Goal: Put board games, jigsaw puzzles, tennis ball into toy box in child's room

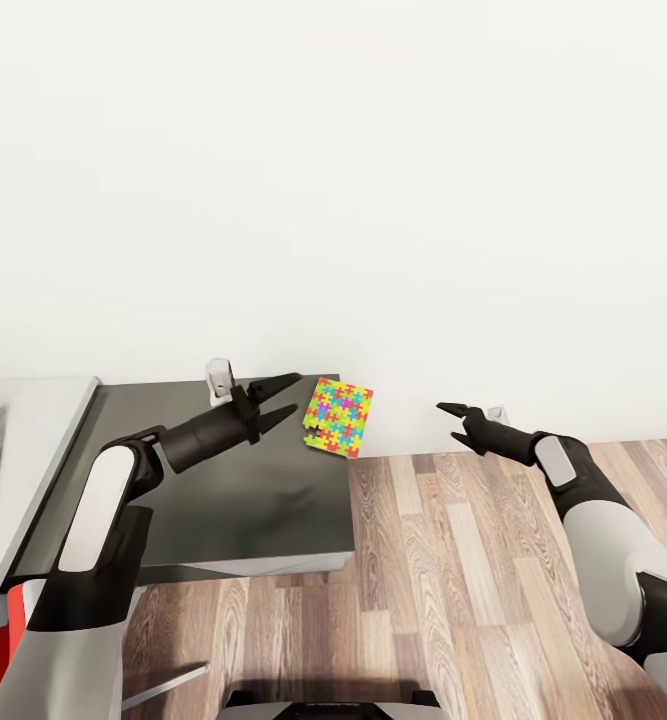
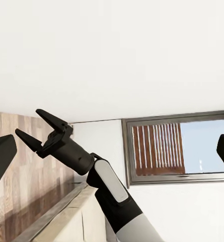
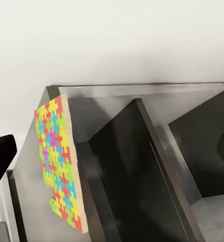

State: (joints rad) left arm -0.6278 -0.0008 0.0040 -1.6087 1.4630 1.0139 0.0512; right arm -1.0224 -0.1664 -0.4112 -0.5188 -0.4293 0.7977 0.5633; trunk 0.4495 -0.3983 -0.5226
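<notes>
No brand, label or writing can be read anywhere. The thin flat square jigsaw puzzle [image 1: 338,417] — a sheet of small interlocking pieces in yellow, green, blue, red and orange with a tan edge — lies flat at the far right corner of the dark grey, smooth, faintly glossy rectangular surface [image 1: 223,500], hanging partly past its edge, just beside the tips of the left gripper [image 1: 281,396]. From the head view the left gripper's black pointed fingers are spread apart with nothing between them; whether a tip touches the puzzle cannot be told. The right wrist view shows the same puzzle [image 3: 59,164] lying flat on the grey top, its card backing visible along the side.

The right gripper [image 1: 457,423] hangs over the brown wood-plank floor [image 1: 473,580], well apart from the puzzle, its black tapered fingers parted and empty — the left wrist view confirms the gap [image 2: 39,128]. That view also shows a grey-framed window [image 2: 177,148] with reddish-brown vertical slats. A plain matt white wall [image 1: 373,180] stands behind everything, and a pale grey-white tabletop [image 1: 33,450] lies at the left
</notes>
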